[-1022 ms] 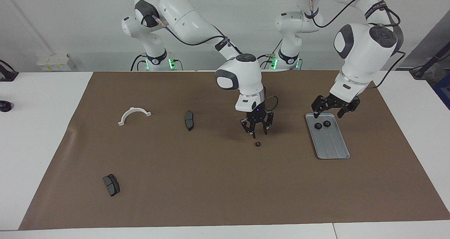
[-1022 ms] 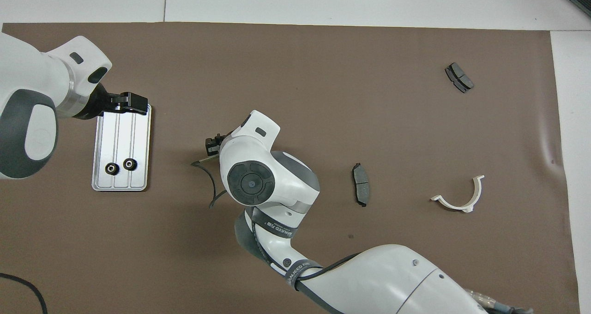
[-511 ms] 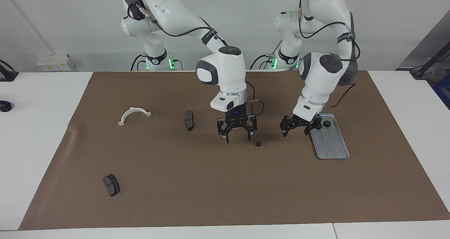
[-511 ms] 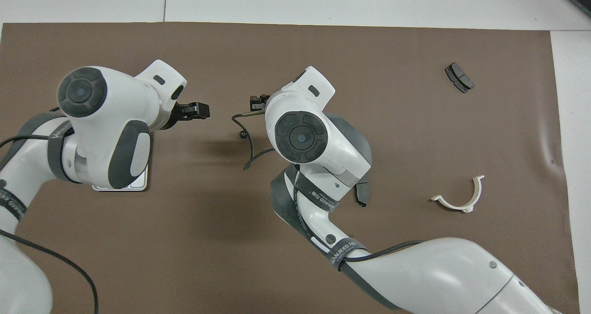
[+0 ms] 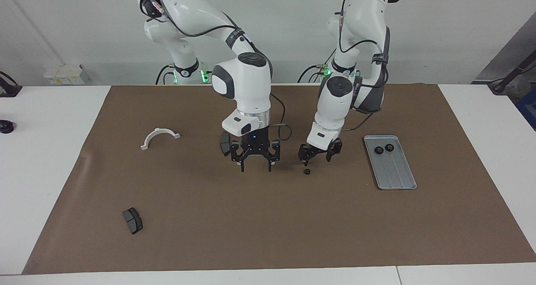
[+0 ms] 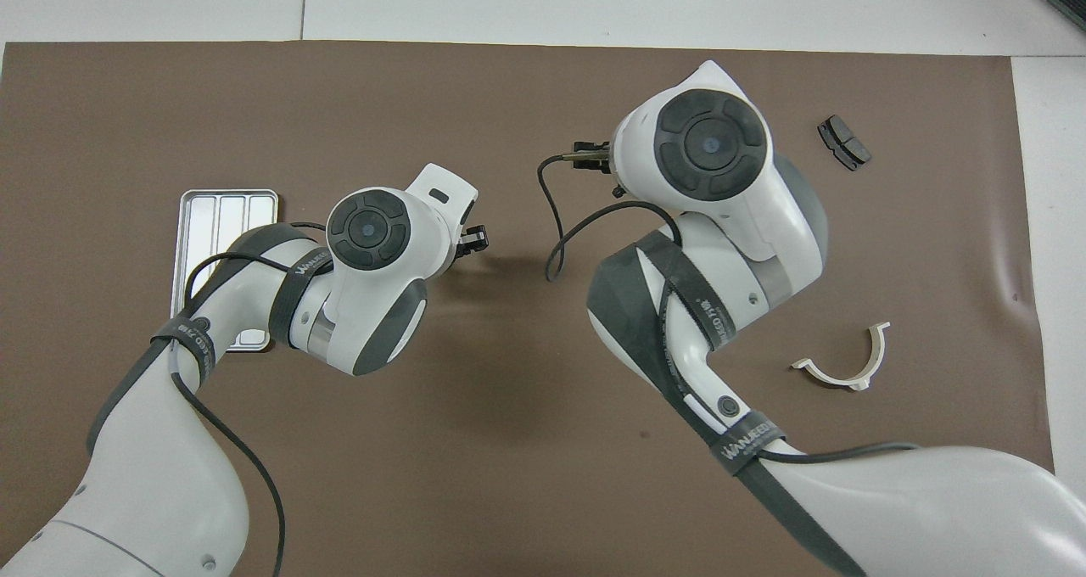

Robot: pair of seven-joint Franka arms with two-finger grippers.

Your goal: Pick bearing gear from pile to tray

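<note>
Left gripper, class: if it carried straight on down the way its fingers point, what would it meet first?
Probably the loose gear on the brown mat. The left gripper hangs open, pointing down just above that gear and slightly nearer the robots, so it might touch the mat beside it instead; depth is unclear.

Your left tool (image 5: 317, 159) hangs low over the tabletop (image 5: 268, 218), fingers pointing down and spread apart, holding nothing. Its arm drops steeply from the base, with the wrist bent toward the middle. Your right tool (image 5: 255, 165) sits beside it, but higher and pointing mostly down, fingers wide apart and empty. That arm reaches in from its base, with the elbow raised high.
</note>
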